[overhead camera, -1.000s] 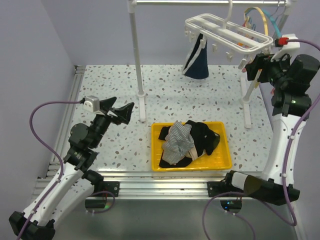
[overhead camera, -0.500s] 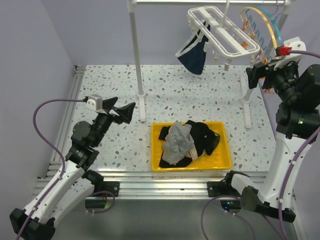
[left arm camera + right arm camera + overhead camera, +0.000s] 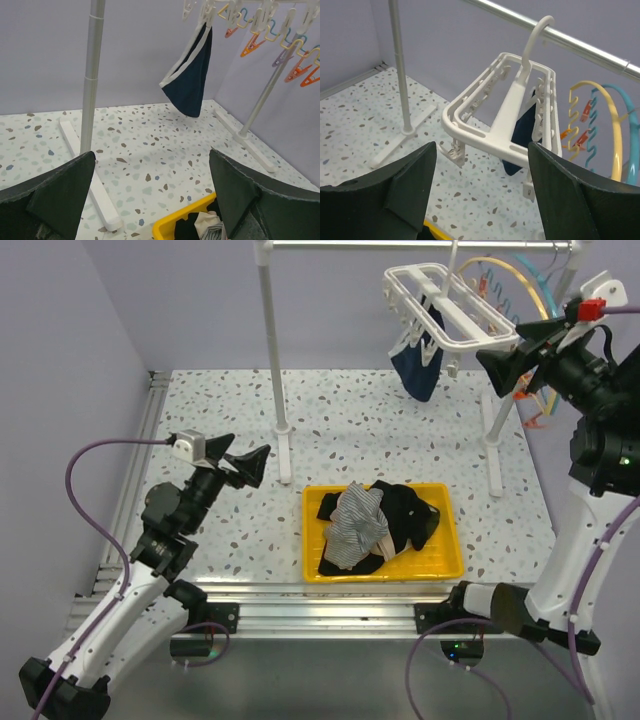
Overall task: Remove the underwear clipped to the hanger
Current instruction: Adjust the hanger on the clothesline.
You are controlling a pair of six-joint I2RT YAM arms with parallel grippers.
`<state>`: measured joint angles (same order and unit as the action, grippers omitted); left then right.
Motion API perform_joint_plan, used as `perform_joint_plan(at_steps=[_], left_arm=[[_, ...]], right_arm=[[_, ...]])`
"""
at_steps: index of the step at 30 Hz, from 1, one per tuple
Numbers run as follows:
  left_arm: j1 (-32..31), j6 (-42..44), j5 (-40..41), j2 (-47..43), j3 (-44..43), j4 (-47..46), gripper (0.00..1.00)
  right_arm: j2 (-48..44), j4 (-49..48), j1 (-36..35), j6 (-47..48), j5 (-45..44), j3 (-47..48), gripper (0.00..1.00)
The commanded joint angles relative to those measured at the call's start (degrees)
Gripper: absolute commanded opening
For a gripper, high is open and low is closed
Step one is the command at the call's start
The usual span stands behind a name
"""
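One navy blue underwear with a white trim hangs clipped to the white clip hanger on the rail; the left wrist view shows the underwear from lower down. My right gripper is raised at the hanger's right end, open, with nothing between its fingers. In the right wrist view the hanger and the navy underwear lie just ahead of my right gripper. Far from the hanger, my left gripper hangs open and empty over the table's left side. More underwear, grey striped and black, lies in the yellow tray.
The rack's left pole and right pole stand on white feet on the speckled table. Yellow and blue round hangers with orange clips hang at the rail's right end. The tray's corner shows near my left fingers.
My right gripper rose and moved in toward the right end of the hanger. The hanger swung and turned on the rail, and the navy underwear swung left, then back right. The left arm stayed still.
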<state>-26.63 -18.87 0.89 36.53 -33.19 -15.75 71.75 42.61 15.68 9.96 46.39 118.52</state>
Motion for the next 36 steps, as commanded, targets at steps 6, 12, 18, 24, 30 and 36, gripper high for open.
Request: perform_joint_plan(at_steps=[6, 12, 18, 24, 30, 36], left_arm=[[0.35, 0.51, 0.52, -1.47, -0.56, -1.65, 1.0], [0.44, -0.37, -0.36, 0.11, -0.56, -2.88, 1.0], [0.44, -1.52, -0.62, 0.21, -0.38, -3.68, 1.0], [0.44, -2.22, -0.62, -0.5, 0.41, -3.76, 1.0], [0.44, -2.66, -0.62, -0.32, 0.85, -4.29, 1.0], [0.44, -2.75, -0.62, -0.15, 0.93, -4.47, 1.0]], right_arm=[[9.55, 7.57, -9.86, -4.6, -12.45, 12.16, 0.72], [16.4, 5.21, -17.87, -3.8, -23.42, 19.81, 0.72], [23.77, -2.09, -21.47, -6.35, -32.05, 23.15, 0.7], [29.76, -5.25, -23.15, -7.85, -38.83, 26.85, 0.68], [32.75, -11.84, -23.77, -9.08, -42.43, 26.93, 0.61], [35.57, -14.48, -24.03, -11.0, -42.35, 27.81, 0.47]])
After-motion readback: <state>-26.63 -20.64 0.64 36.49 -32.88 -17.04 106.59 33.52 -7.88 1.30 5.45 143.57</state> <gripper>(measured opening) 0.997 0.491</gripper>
